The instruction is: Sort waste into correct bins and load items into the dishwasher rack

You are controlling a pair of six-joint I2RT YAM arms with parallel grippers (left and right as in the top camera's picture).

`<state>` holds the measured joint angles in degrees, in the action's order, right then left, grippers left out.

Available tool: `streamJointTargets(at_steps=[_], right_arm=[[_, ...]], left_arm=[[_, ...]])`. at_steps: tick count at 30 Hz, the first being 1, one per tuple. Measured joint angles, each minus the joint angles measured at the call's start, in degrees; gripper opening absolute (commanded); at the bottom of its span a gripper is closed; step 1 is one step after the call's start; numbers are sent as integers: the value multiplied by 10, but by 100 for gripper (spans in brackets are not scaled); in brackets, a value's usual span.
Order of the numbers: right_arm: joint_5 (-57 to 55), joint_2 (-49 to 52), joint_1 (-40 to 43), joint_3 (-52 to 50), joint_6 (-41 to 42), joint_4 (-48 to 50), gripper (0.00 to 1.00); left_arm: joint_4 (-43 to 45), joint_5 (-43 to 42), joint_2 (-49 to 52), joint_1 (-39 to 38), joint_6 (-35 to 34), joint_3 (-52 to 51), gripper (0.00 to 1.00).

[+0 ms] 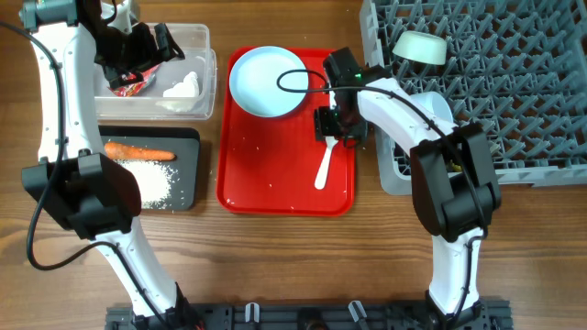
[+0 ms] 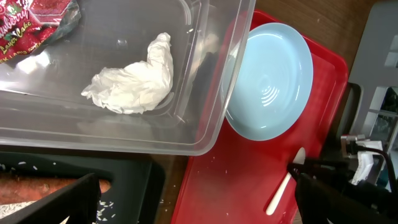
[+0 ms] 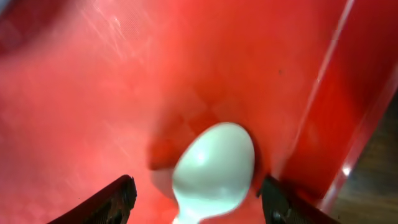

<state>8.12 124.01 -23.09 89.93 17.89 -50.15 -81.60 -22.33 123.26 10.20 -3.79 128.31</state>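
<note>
My left gripper (image 1: 147, 53) hangs open and empty over the clear tub (image 1: 206, 64), which holds the red wrapper (image 1: 131, 86) and the white tissue (image 1: 182, 88). In the left wrist view its open gripper (image 2: 199, 208) looks down past the tissue (image 2: 130, 81). My right gripper (image 1: 336, 126) is low on the red tray (image 1: 284, 197), open, with the bowl of the white spoon (image 3: 214, 168) between its fingers (image 3: 199, 205). The light blue plate (image 1: 266, 81) lies on the tray. The carrot (image 1: 138, 153) and rice (image 1: 151, 185) lie in the black tray (image 1: 188, 137).
The grey dishwasher rack (image 1: 495, 82) fills the right side and holds a pale green bowl (image 1: 420, 46). A light blue bowl (image 1: 438, 108) sits at its front-left corner, partly under my right arm. The yellow cup and the brown lump are out of view.
</note>
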Motion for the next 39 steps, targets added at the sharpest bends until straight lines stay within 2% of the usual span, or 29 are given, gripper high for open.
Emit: streamJointTargets(at_steps=[2, 5, 11, 15, 20, 25, 27, 30, 32, 36, 39], right_arm=[[2, -3, 0, -7, 2, -1, 60], [-2, -15, 0, -31, 10, 35, 41], [11, -20, 1, -46, 18, 74, 16], [22, -17, 2, -47, 15, 76, 4], [25, -17, 2, -43, 13, 69, 4], [26, -38, -1, -33, -34, -17, 4], [17, -96, -1, -33, -62, -31, 4], [-39, -255, 15, -30, -116, -52, 4], [-75, -301, 30, -28, -151, -57, 4], [-123, -300, 63, -39, -260, -37, 4], [-135, -266, 85, -57, -292, -4, 4]], left_arm=[[0, 0, 0, 0, 0, 0, 100], [0, 0, 0, 0, 0, 0, 100], [0, 0, 0, 0, 0, 0, 100], [0, 0, 0, 0, 0, 0, 100], [0, 0, 0, 0, 0, 0, 100], [0, 0, 0, 0, 0, 0, 100], [0, 0, 0, 0, 0, 0, 100], [0, 0, 0, 0, 0, 0, 100], [0, 0, 0, 0, 0, 0, 100], [0, 0, 0, 0, 0, 0, 100], [0, 0, 0, 0, 0, 0, 100]])
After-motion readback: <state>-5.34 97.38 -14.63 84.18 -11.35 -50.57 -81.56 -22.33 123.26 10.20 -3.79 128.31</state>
